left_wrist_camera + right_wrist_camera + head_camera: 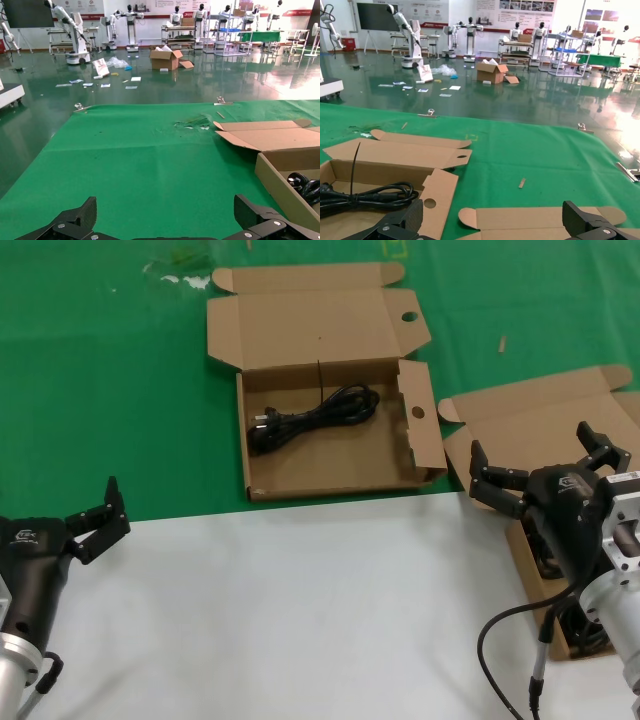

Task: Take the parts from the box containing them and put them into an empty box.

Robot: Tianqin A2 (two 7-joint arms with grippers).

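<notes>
The wide cardboard box with round holes in its side flaps [340,460] lies open at the middle of the green mat and holds one coiled black power cord [315,415]. The slanted box [540,415] lies open at the right, mostly hidden under my right arm; dark cord shapes [585,635] show inside it. My right gripper [535,455] is open and empty above the slanted box. My left gripper [100,520] is open and empty at the left, over the white table edge. The cord also shows in the right wrist view [365,197] and the left wrist view [302,185].
The green mat [120,390] covers the far half of the table and the white surface [300,610] the near half. The holed box's lid [300,325] lies folded back. A small scrap [502,343] lies on the mat at the right.
</notes>
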